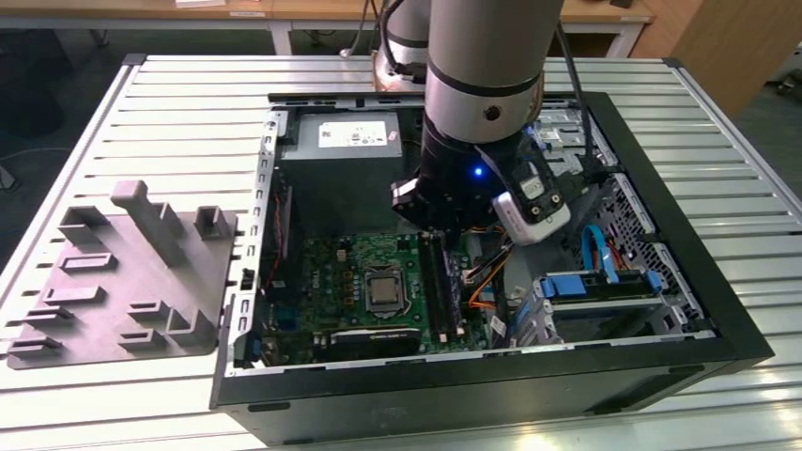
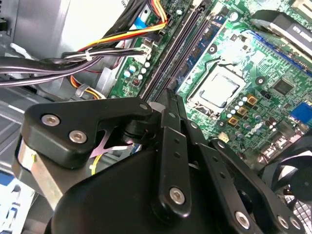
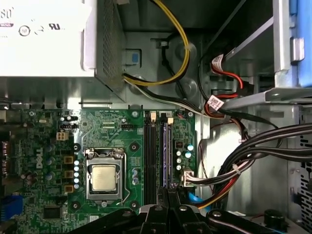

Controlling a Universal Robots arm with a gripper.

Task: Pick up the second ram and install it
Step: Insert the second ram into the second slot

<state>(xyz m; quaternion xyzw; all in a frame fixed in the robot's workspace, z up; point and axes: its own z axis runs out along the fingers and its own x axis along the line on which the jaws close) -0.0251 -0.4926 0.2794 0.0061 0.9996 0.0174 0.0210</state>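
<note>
My gripper (image 1: 433, 233) hangs inside the open computer case (image 1: 677, 235), over the black slot rails (image 1: 441, 291) to the exterior view's right of the processor socket (image 1: 379, 287). Its fingers are shut. The second ram (image 3: 165, 156), a thin bluish stick seen edge-on, runs out from beneath the fingertips (image 3: 168, 195). It lies in line with the rails (image 3: 151, 161), and its far end is level with theirs. The fingertips (image 2: 167, 97) close to a narrow point right at the rails (image 2: 178, 48). Whether the stick is fully seated cannot be told.
A grey power-supply box (image 1: 345, 141) sits at the back of the case. Bundled cables (image 3: 253, 156) run close beside the slots. Drive bays with blue parts (image 1: 602, 282) are at the exterior view's right. A grey holder fixture (image 1: 126, 272) lies on the slatted table (image 1: 163, 113) outside the case.
</note>
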